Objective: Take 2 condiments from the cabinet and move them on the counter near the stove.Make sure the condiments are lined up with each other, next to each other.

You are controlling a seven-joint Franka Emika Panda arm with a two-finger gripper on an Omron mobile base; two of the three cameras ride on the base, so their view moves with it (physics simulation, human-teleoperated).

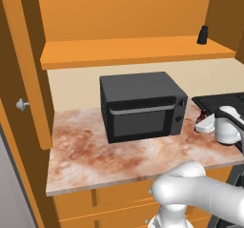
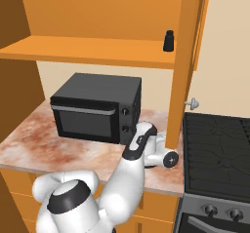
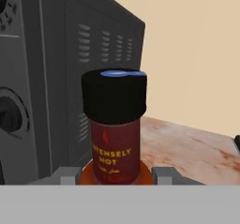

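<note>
Your sauce bottle [image 3: 115,129] stands upright between the gripper [image 3: 115,175] fingers, which are clamped on its base, right beside the microwave [image 3: 42,78] over the tabletop [image 3: 187,143]. The shaker [image 1: 203,35] (dark, tapered) sits on the cabinet shelf [image 1: 124,50].

Sauce bottle [image 3: 115,138] red label reads "…ENSELY HOT", first letters cut off.

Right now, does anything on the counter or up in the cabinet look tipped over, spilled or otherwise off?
Nothing stands out. The sauce bottle stands upright between the tool's fingers, beside the microwave on the counter. The shaker stands upright on the cabinet shelf. No spill shows on the stone.
</note>
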